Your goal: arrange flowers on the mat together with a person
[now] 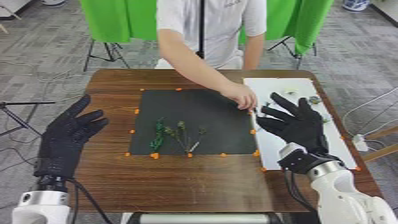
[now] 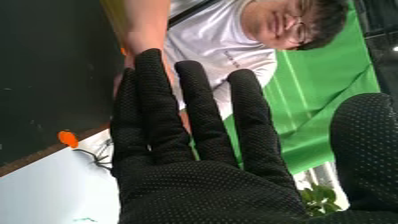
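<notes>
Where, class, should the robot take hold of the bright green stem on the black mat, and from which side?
Probably midway along the green stem, pinched across its width, with the left hand coming from above and the left. It is slim and lies lengthwise away from the robot, while the other stems lie close on its right.

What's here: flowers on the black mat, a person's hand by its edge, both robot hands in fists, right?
Not fists: the head view shows the left hand and right hand open. Flowers are on the black mat, a person's hand by its edge.
</notes>
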You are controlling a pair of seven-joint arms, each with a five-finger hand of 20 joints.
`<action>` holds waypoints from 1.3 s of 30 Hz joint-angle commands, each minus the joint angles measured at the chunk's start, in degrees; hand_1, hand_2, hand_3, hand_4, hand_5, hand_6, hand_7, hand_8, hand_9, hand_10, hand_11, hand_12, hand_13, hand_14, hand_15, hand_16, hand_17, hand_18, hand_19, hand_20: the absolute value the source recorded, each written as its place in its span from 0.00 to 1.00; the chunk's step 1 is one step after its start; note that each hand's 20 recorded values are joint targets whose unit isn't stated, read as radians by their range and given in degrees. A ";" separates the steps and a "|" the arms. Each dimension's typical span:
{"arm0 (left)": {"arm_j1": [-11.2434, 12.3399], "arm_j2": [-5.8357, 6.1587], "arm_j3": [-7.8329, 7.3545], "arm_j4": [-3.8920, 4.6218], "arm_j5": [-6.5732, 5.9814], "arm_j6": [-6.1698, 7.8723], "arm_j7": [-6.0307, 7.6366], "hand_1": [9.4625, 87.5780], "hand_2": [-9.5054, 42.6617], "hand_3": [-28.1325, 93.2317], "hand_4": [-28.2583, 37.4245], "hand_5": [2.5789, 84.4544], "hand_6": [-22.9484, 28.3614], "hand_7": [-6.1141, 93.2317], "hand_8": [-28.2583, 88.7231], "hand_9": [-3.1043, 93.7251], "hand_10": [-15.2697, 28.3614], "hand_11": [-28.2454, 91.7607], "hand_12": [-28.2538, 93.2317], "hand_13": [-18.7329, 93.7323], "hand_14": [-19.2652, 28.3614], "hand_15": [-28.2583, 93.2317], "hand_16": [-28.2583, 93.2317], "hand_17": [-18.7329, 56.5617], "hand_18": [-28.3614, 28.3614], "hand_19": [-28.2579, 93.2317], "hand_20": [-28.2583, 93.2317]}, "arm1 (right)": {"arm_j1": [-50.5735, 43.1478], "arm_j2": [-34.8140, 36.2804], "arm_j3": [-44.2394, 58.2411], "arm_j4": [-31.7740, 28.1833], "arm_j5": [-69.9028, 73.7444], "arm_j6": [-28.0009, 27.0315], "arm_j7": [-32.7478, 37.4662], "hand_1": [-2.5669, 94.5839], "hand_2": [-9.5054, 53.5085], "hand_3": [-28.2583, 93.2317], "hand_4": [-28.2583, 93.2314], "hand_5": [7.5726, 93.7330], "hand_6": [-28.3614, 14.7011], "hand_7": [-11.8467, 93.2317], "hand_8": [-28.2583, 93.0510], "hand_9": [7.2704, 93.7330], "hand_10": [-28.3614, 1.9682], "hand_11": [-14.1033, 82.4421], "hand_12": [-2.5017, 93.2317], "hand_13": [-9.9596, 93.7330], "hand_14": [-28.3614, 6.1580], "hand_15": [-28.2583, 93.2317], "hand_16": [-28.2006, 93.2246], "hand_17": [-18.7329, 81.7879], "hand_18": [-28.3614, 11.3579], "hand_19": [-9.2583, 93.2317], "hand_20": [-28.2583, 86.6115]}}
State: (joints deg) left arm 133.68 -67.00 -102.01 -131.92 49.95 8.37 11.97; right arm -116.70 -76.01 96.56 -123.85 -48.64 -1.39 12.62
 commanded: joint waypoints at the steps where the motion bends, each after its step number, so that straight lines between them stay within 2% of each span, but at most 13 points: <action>1: 0.40 -0.32 0.32 0.30 0.05 0.34 -1.05 0.18 0.34 0.84 0.07 0.45 0.60 0.11 0.19 0.46 0.81 0.41 0.33 0.45 0.98 0.64 0.19 0.21 1.00 0.75 0.30 | -0.78 -0.22 -0.11 -0.61 -0.26 0.72 0.40 0.16 0.36 0.82 0.01 0.41 0.64 0.23 0.13 0.47 0.33 0.29 0.18 0.46 0.22 0.53 0.35 0.27 0.14 0.61 0.45; 12: 0.25 0.07 0.66 0.30 -0.30 1.00 -0.77 0.18 0.34 0.84 0.08 0.45 0.61 0.11 0.19 0.46 0.82 0.42 0.33 0.45 0.98 0.65 0.19 0.21 1.00 0.75 0.30 | -0.33 -0.35 -0.30 -0.54 -0.58 0.54 0.52 0.16 0.36 0.82 0.01 0.41 0.64 0.23 0.13 0.47 0.33 0.30 0.18 0.47 0.22 0.54 0.34 0.27 0.14 0.61 0.45; 15: 0.03 -0.27 0.59 0.29 -0.11 0.56 -1.44 0.18 0.34 0.84 0.08 0.45 0.61 0.12 0.19 0.46 0.83 0.42 0.34 0.45 0.99 0.66 0.19 0.21 1.00 0.75 0.30 | -0.67 -0.38 -0.14 -0.76 -0.58 0.73 0.61 0.16 0.36 0.82 0.01 0.41 0.64 0.23 0.13 0.47 0.34 0.30 0.18 0.47 0.22 0.54 0.34 0.27 0.14 0.61 0.45; 21: -0.09 -0.33 0.70 0.28 -0.11 0.65 -1.43 0.19 0.34 0.84 0.08 0.45 0.62 0.12 0.19 0.46 0.83 0.43 0.34 0.45 0.99 0.66 0.19 0.21 1.00 0.76 0.30 | -0.51 -0.16 -0.32 -0.72 -0.58 1.19 0.61 0.16 0.36 0.82 0.01 0.41 0.64 0.24 0.13 0.48 0.34 0.30 0.17 0.47 0.22 0.55 0.34 0.27 0.14 0.61 0.45; 29: -0.17 0.15 0.90 0.34 -0.41 1.05 -1.24 0.19 0.34 0.84 0.08 0.45 0.62 0.12 0.19 0.46 0.83 0.43 0.34 0.44 0.99 0.67 0.19 0.21 1.00 0.76 0.31 | -0.87 -0.18 -0.03 -0.92 -1.90 1.01 0.64 0.16 0.36 0.82 0.01 0.41 0.64 0.24 0.13 0.48 0.34 0.30 0.17 0.47 0.22 0.55 0.34 0.27 0.14 0.61 0.45; 32: -0.05 0.41 0.96 0.30 -0.46 1.30 -0.91 0.19 0.34 0.84 0.09 0.45 0.62 0.12 0.19 0.45 0.83 0.43 0.34 0.44 0.99 0.67 0.19 0.21 1.00 0.75 0.31 | -0.74 0.07 -0.20 -1.07 -2.84 1.63 0.48 0.16 0.36 0.83 0.01 0.42 0.64 0.24 0.13 0.48 0.33 0.31 0.18 0.48 0.23 0.55 0.34 0.27 0.14 0.61 0.45; 35: -0.07 0.37 0.93 0.21 -0.52 1.28 -1.24 0.19 0.34 0.84 0.09 0.45 0.62 0.12 0.19 0.45 0.83 0.43 0.34 0.44 0.99 0.67 0.19 0.21 1.00 0.75 0.31 | -0.80 0.60 -0.46 -1.49 -4.29 3.00 0.27 0.17 0.35 0.83 0.02 0.42 0.64 0.24 0.13 0.49 0.32 0.32 0.18 0.48 0.23 0.57 0.34 0.27 0.14 0.61 0.45; 39: -0.02 0.63 1.08 0.27 -0.69 1.58 -0.77 0.19 0.34 0.84 0.09 0.45 0.62 0.12 0.19 0.45 0.83 0.43 0.34 0.44 0.99 0.67 0.19 0.21 0.99 0.75 0.31 | -0.53 1.45 -0.81 -1.82 -7.05 5.02 0.34 0.17 0.34 0.83 0.02 0.41 0.64 0.24 0.13 0.50 0.31 0.34 0.19 0.50 0.25 0.60 0.34 0.27 0.14 0.62 0.45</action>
State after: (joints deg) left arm 133.22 -66.60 -101.21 -131.91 49.73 9.05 11.24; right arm -116.77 -75.74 96.40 -124.53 -51.72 0.33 13.37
